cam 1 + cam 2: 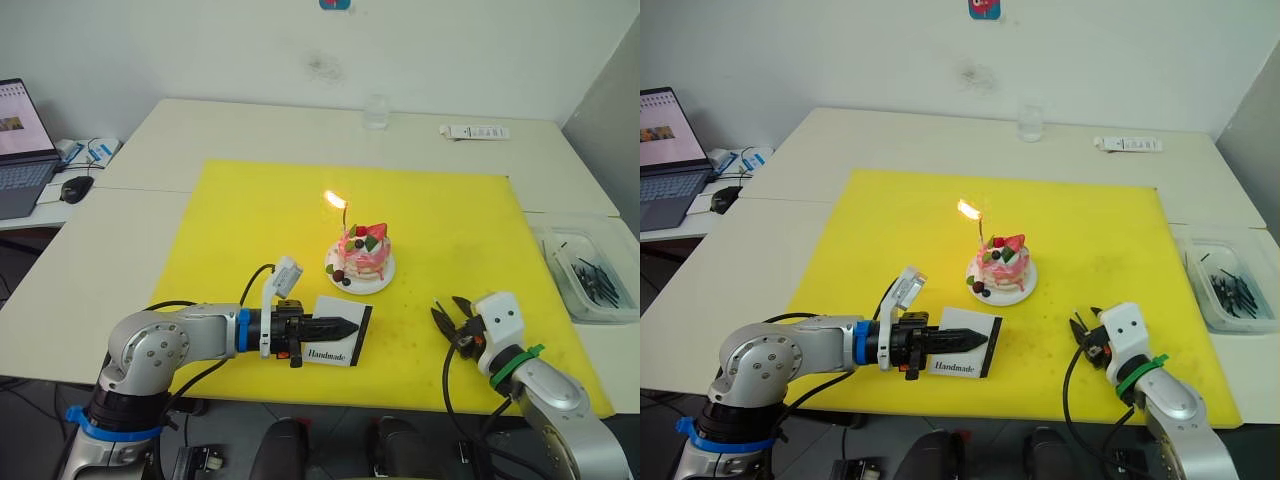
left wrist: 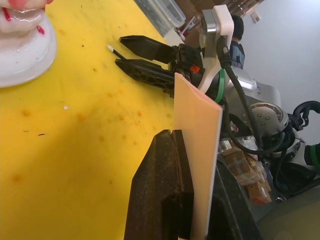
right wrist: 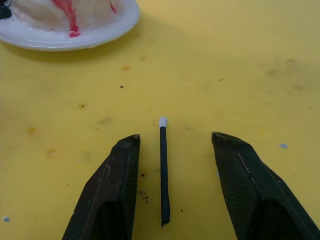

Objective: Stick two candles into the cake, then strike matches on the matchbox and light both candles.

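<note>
The right gripper (image 3: 175, 145) stands open low over the yellow mat (image 1: 250, 220), and a match (image 3: 163, 170) lies flat on the mat between its two fingers, touching neither, its white head pointing away from the claw toward the cake (image 1: 362, 253). Off to that claw's left, the left gripper (image 1: 345, 327) is closed on the matchbox (image 1: 340, 337), clamping the white box on edge by its short side, the "Handmade" face turned toward me. Beyond both claws, farther out on the mat, sits the cake on its small white plate, with one candle (image 1: 343, 222) standing in it and already burning; a second candle I cannot make out. The step in hand looks like picking up a fresh match. Next, the right fingers should close squarely on the stick near its tail, lift it, then carry the head across to the box's black strip.
</note>
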{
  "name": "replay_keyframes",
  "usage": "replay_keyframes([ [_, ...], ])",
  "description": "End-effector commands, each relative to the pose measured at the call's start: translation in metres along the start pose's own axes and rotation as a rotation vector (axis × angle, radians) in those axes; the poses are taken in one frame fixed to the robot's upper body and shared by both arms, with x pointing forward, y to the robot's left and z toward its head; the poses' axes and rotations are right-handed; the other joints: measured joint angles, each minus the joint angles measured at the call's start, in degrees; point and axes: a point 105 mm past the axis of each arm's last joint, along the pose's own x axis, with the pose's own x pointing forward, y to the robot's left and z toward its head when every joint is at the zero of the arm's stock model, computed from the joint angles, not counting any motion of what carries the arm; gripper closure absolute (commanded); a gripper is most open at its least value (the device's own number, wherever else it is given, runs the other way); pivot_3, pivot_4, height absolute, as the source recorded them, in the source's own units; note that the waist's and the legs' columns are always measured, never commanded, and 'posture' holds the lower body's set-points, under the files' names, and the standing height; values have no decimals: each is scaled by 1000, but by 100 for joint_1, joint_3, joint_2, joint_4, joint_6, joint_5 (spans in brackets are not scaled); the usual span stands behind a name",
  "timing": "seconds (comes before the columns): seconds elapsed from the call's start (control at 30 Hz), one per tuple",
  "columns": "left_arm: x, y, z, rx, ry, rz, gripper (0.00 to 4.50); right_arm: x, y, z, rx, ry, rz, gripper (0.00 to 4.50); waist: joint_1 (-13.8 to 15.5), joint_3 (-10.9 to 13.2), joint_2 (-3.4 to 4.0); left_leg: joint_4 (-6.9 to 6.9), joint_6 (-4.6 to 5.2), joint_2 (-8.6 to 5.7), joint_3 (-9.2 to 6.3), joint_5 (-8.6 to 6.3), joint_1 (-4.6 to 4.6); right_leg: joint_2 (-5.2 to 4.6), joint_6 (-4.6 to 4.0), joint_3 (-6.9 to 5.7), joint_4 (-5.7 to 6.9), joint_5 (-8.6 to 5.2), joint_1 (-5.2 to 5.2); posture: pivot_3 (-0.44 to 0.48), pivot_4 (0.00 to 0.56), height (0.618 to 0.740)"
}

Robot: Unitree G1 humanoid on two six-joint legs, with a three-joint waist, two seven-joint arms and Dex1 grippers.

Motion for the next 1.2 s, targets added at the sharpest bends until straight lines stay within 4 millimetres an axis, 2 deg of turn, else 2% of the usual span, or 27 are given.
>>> replay_keyframes([
  [0.03,1,-7,5,20,-12,-34,4500,0,0,1,-8,-21,-18,2163,0,0,0,0,0,0,0,0,0,0,0,0,1,0,0,0,150,727],
  [0.23,0,-8,4,21,-11,-34,4500,-2,1,-6,8,-11,-35,2163,0,0,0,0,0,0,1,0,1,0,0,1,1,0,1,0,150,727],
  [0.27,0,-9,4,22,-11,-35,4500,-2,1,-6,8,-11,-35,2324,0,0,0,0,0,0,1,0,1,0,-1,1,1,0,1,0,150,727],
  [0.33,0,-9,4,22,-11,-36,4500,-2,2,-7,8,-9,-32,2759,2,0,0,1,0,0,1,0,1,0,-1,1,1,0,1,0,150,727],
  [0.47,1,-9,4,22,-9,-37,4500,1,4,-4,-9,-6,-29,4269,2,0,0,2,0,0,1,0,1,-1,-2,1,1,-1,2,0,150,727],
  [0.5,1,-8,4,22,-8,-36,4500,2,4,-3,-8,-2,-30,4461,2,0,0,4,0,-1,1,0,1,-2,-15,2,1,-8,2,0,150,727],
  [0.93,1,-6,4,15,-10,-28,4500,-1,7,8,9,-29,16,4461,2,-1,-1,5,0,0,2,0,13,-4,-30,6,2,-13,13,0,150,727],
  [1.1,5,-5,6,12,-28,-18,4500,-6,9,28,-57,-70,82,4461,2,0,-1,3,0,-1,2,0,12,-4,-29,5,1,-13,13,0,150,727],
  [1.2,9,-1,12,43,-63,28,4500,-11,12,49,-128,-102,142,4461,2,0,-1,3,0,-1,2,0,13,-3,-24,4,1,-11,12,0,150,727],
])
